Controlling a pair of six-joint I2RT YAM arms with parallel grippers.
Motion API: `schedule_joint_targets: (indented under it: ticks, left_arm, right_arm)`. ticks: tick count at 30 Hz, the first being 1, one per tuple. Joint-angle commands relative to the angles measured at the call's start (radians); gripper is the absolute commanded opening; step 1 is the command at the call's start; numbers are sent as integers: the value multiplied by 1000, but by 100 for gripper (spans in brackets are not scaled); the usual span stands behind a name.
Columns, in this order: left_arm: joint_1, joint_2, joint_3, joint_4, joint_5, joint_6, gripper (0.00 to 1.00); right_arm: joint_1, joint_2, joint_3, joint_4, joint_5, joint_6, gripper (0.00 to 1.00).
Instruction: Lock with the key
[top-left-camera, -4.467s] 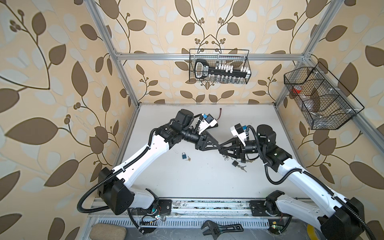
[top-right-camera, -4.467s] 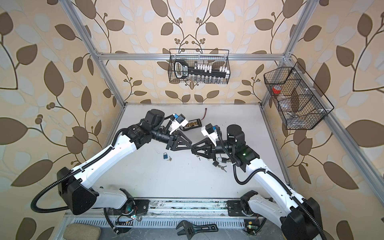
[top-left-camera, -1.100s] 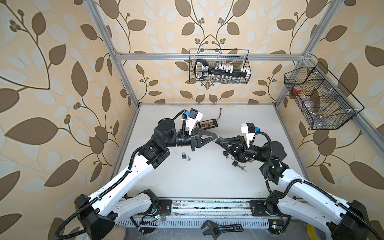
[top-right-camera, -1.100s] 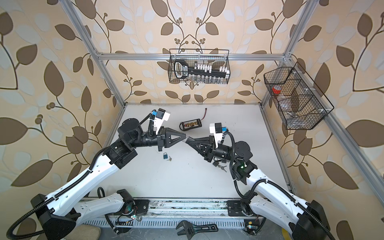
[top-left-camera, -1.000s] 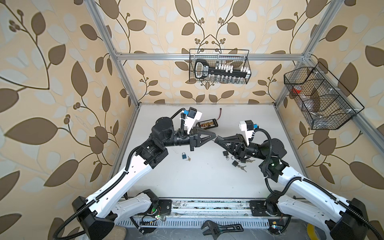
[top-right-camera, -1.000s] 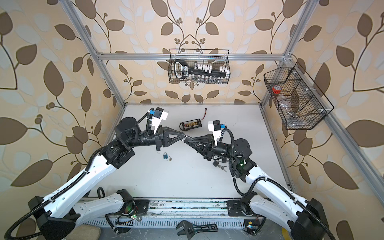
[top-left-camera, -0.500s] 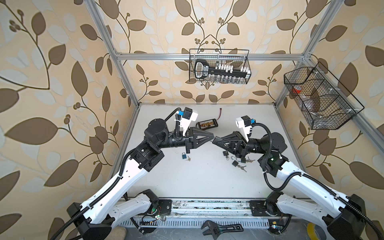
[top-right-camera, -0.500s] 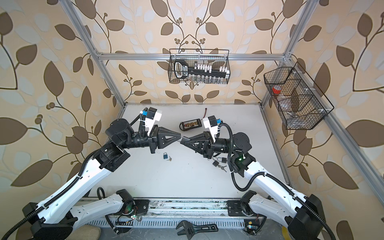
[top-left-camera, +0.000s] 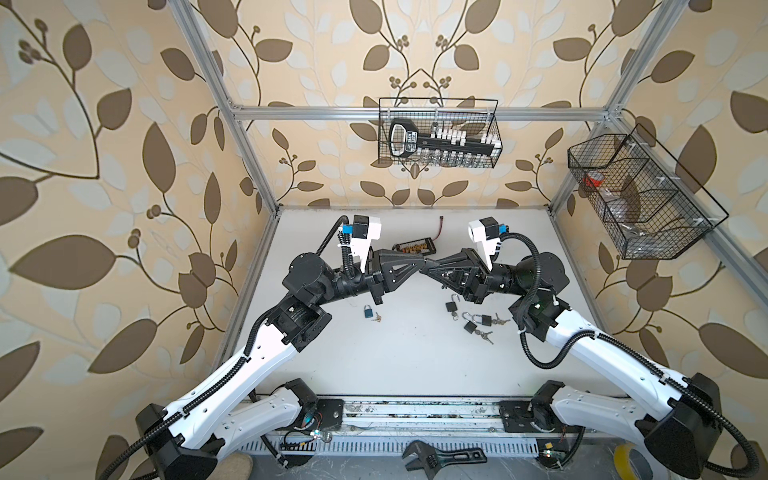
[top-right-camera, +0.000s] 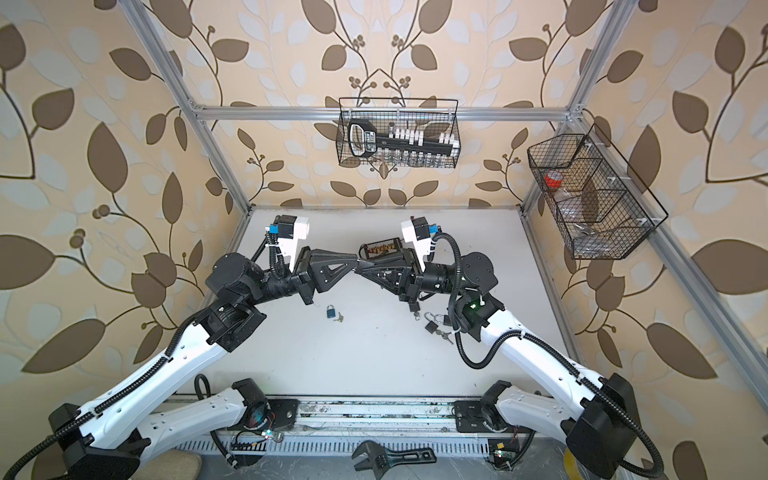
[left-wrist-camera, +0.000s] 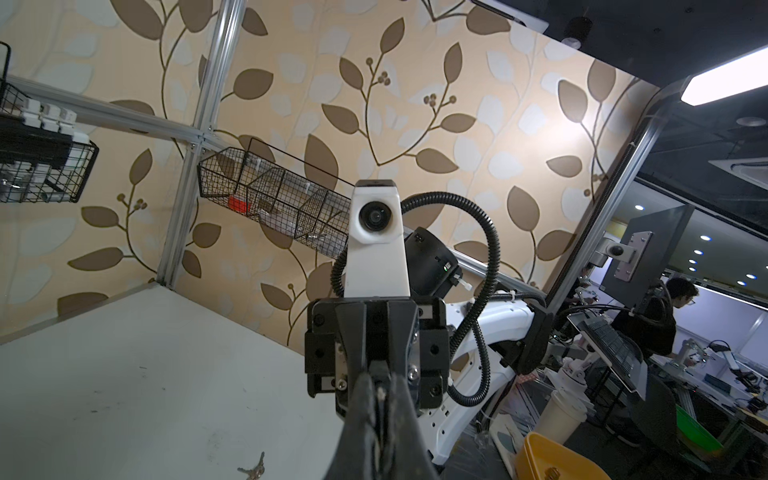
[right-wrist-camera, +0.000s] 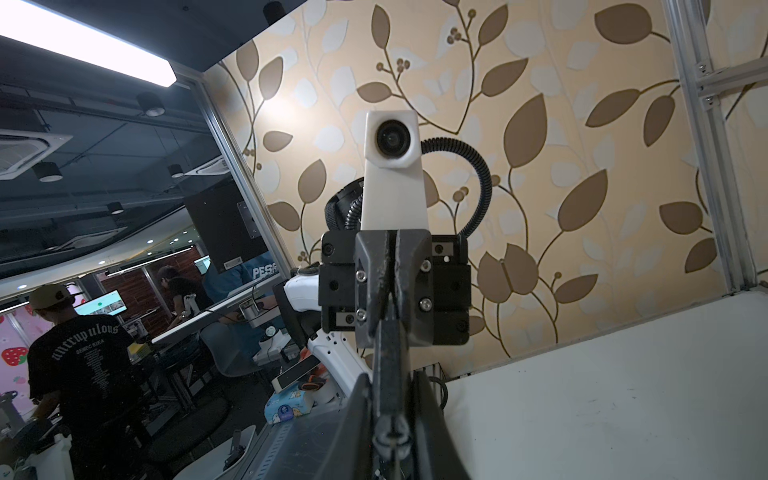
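The left gripper (top-left-camera: 419, 264) is fully closed. The right gripper (top-left-camera: 429, 271) has its jaws close together with only a narrow gap, and the two meet tip to tip in the air above the table (top-left-camera: 395, 365), each pointing at the other. In the wrist views something small shows just where the tips meet. It is too small and too dark to say whether it is a key or a lock, or which gripper has hold of it, so I cannot tell what either one carries. On the table lies a blue padlock (top-left-camera: 368, 311), which looks closed, with a small bunch of keys (top-left-camera: 377, 319) just beside it. Both lie below the left gripper, a little toward the front edge, and apart from the tips. Under the right wrist lies a group of dark padlocks (top-left-camera: 473, 323) with more keys mixed in, and one black padlock (top-left-camera: 452, 304) at its edge has the shackle standing open. In my judgement the task is in its middle. The arms seem to be joining a key to a lock in the air, or passing a piece across, and no picture shows a key turned in a lock. What is left, I think, is to seat the key, turn it and press the shackle home. The open black padlock shows that at least one lock is not yet locked.
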Motion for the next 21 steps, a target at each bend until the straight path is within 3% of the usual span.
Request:
schedule_joint_targets:
  ticks: [1, 4, 7, 9, 12, 16, 21]
  left_arm:
    - [-96, 62, -61, -138, 134, 2, 0]
    - [-88, 1, -49, -218, 38, 48, 0]
    - [-35, -49, -37, -258, 12, 56, 0]
    - [23, -66, -41, -234, 42, 20, 0]
    - [99, -79, -50, -177, 99, -47, 0]
    - [119, -67, -61, -94, 146, -105, 0]
    - [120, -38, -80, 43, 194, -204, 0]
  right_arm:
    - [42, 37, 59, 33, 58, 6, 0]
    - [37, -29, 21, -64, 84, -72, 3]
    - [34, -122, -6, -262, 124, -199, 42]
    - [34, -182, -28, -385, 163, -277, 54]
    - [26, -274, -68, -511, 235, -335, 58]
    - [20, -354, -125, -512, 310, -300, 57]
    - [20, -353, -171, -418, 212, -209, 57]
